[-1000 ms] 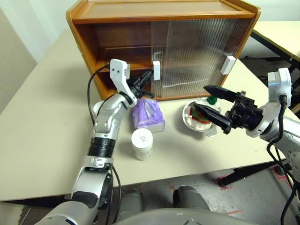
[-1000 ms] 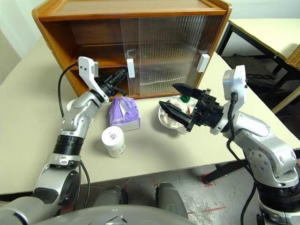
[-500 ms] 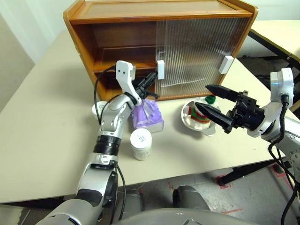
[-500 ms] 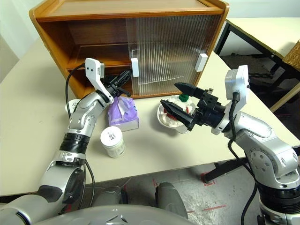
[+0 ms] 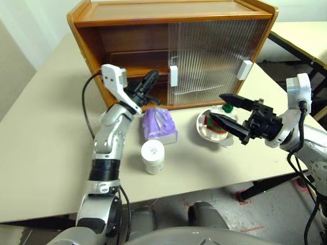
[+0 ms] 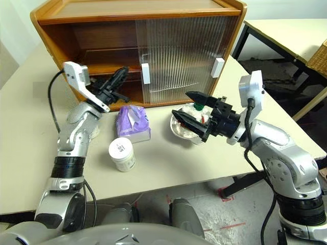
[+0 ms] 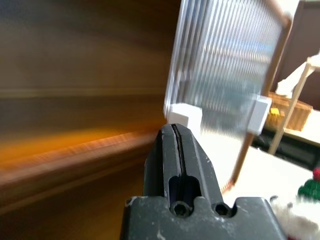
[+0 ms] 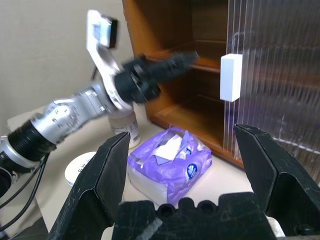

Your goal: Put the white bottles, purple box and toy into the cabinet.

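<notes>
Since a second ago the left gripper (image 5: pixel 151 77) has lifted away from the door handle and swung to the robot's left, and it now hangs in front of the open left half of the cabinet (image 5: pixel 127 13), fingers pressed shut and empty. The sliding door's white handle (image 5: pixel 173 75) sits near the middle of the cabinet front, with the ribbed doors covering the right half.

The purple box (image 5: pixel 159 124) lies on the table (image 5: pixel 46 138) just in front of the cabinet's open side, below the left gripper. One white bottle (image 5: pixel 153 156) stands upright on the near side of the box, close to it. A second white bottle (image 8: pixel 124 129) stands beside the left forearm, mostly hidden behind it in the head views. The toy (image 5: pixel 217 125) lies in a round bowl (image 5: pixel 202 127) to the right of the box, in front of the closed doors; its green hat shows at the far edge.

The right gripper (image 5: pixel 225 109) hovers over the bowl with its fingers spread wide, holding nothing.
</notes>
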Controlling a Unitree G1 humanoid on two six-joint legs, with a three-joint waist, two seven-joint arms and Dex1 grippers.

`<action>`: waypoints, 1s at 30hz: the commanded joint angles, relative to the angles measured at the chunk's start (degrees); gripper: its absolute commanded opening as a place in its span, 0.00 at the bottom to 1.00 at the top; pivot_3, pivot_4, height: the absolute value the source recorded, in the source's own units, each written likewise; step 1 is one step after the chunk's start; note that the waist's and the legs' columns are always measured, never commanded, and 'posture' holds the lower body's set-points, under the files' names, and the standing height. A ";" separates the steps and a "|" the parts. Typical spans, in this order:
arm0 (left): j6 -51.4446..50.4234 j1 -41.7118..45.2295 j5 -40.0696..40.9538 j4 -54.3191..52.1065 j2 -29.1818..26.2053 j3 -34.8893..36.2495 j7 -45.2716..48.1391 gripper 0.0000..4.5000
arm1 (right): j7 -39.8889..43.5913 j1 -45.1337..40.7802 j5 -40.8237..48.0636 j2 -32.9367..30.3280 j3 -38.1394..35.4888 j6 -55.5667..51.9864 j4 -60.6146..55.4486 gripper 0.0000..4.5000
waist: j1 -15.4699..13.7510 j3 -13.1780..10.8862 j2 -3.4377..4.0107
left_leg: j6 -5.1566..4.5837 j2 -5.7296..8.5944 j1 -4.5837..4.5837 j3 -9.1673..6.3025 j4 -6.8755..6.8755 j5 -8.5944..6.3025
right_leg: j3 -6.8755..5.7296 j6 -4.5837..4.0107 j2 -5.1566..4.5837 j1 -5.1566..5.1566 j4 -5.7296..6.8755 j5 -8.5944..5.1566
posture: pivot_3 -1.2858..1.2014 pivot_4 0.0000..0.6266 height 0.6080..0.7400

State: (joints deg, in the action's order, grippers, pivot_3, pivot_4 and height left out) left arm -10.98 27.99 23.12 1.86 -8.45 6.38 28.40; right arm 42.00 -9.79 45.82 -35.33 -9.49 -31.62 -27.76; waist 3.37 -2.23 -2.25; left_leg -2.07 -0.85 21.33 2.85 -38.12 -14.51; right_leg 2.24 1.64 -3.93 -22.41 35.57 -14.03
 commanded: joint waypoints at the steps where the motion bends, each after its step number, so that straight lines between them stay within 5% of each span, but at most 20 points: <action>1: -1.53 -2.66 1.79 -5.08 -1.85 2.16 -1.06 0.08 | 1.53 -0.82 -0.63 -0.06 0.74 0.49 1.64 1.00 | -0.10 0.00 0.00 | -0.01 0.00 0.00 0.00 0.00 0.00 | 0.01 0.00 0.00 0.00 0.00 0.00 | 0.51 0.00 1.00; 13: -3.83 -22.13 7.37 -16.44 -9.78 8.98 1.66 0.99 | 5.27 -3.49 -2.64 0.78 2.95 0.84 6.11 1.00 | -1.99 0.00 0.01 | 0.00 -0.04 -0.04 0.02 0.02 0.00 | -0.01 -0.18 -0.04 -0.01 0.01 0.06 | 0.54 0.00 1.00; 30: 4.11 -32.90 5.36 -9.07 -11.51 12.56 5.76 0.99 | 7.41 -5.07 -3.60 1.65 3.45 0.42 7.83 1.00 | -4.59 -0.01 0.03 | 0.29 -0.14 -0.01 0.02 0.04 -0.17 | -0.17 -0.28 -0.16 -0.08 -0.02 -0.06 | 0.55 0.00 1.00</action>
State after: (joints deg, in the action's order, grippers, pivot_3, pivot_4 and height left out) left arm -7.82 -4.87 29.21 -8.06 -19.46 19.64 33.42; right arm 49.15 -14.63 42.61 -33.57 -6.19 -31.54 -20.11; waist -1.22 -2.24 -2.22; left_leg -1.77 -0.99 21.32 2.87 -38.08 -14.68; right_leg 2.06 1.36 -4.10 -22.49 35.55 -14.10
